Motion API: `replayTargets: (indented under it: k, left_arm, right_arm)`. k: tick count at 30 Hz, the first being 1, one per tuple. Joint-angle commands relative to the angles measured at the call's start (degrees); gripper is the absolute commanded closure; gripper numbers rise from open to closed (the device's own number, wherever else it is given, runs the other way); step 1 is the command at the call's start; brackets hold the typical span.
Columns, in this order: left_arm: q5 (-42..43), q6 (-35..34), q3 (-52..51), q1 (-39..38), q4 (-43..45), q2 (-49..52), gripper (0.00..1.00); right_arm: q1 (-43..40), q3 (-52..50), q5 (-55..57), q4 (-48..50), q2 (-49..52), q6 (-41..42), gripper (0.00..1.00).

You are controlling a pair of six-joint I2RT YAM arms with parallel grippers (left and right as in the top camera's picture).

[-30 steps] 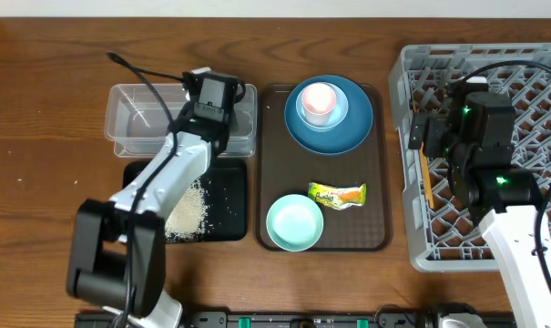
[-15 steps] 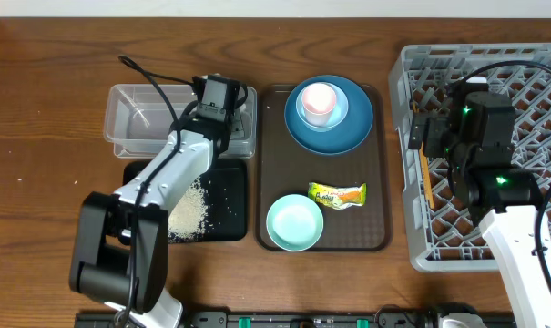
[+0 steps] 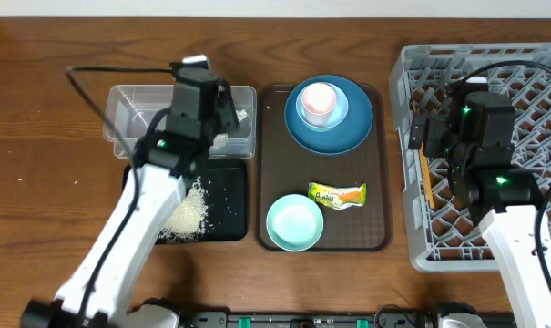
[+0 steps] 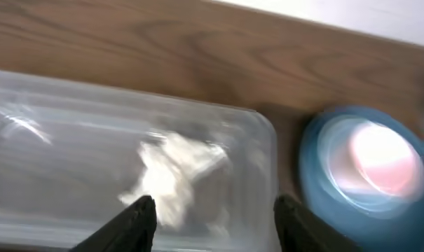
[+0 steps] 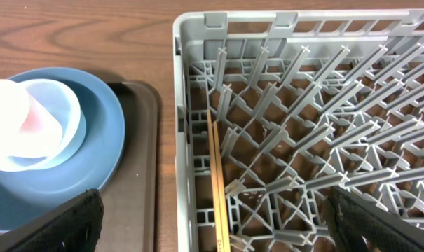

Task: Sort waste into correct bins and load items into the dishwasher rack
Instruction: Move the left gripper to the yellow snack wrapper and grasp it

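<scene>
Overhead: the left arm (image 3: 147, 191) reaches across the black tray (image 3: 229, 205) to the clear tub (image 3: 120, 118) at the back left of the worktop (image 3: 38, 137). The left gripper (image 3: 228, 117) hangs over the tub's right end, where the white napkin (image 3: 242, 116) lies. Loose rice (image 3: 188, 214) sits piled in the black tray. On the brown serving tray (image 3: 275, 182), the pink cup (image 3: 319, 97) sits in the light-blue bowl (image 3: 341, 107), which rests on the dark-blue plate (image 3: 352, 135). The mint-green bowl (image 3: 294, 222) is at the front, with the snack wrapper (image 3: 337, 194) just beside it. The right gripper (image 3: 421, 132) is above the left edge of the grey rack (image 3: 548, 100), where the chopsticks (image 3: 426, 178) lie.

Left wrist: the picture is blurred. The 2 fingers (image 4: 138, 217) stand spread apart with nothing pinched between them, and the crumpled napkin lies below in the tub, near its right wall.

Right wrist: the fingers (image 5: 57, 224) are spread wide and hold nothing. The chopsticks lie lengthwise among the pegs in the rack, beside its left wall.
</scene>
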Motion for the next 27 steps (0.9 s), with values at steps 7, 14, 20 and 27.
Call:
replayTargets:
  k: [7,14,20,27]
  left_arm:
    - [21.9,0.9,-0.3,-8.7,-14.6,-1.7,0.36]
    - [21.9,1.0,-0.4,-18.8,-15.6,1.7,0.25]
    - [16.4,5.0,-0.4,-25.8,-13.7,7.8,0.24]
    - [16.4,17.6,-0.4,-31.6,-11.5,14.1,0.22]
  right_arm:
    - [0.4,0.5,-0.1,0.0,-0.1,0.8,0.01]
    - [0.4,0.5,-0.1,0.0,-0.1,0.8,0.01]
    - [0.4,0.5,-0.1,0.0,-0.1,0.8,0.02]
    - [0.4,0.5,-0.1,0.0,-0.1,0.8,0.01]
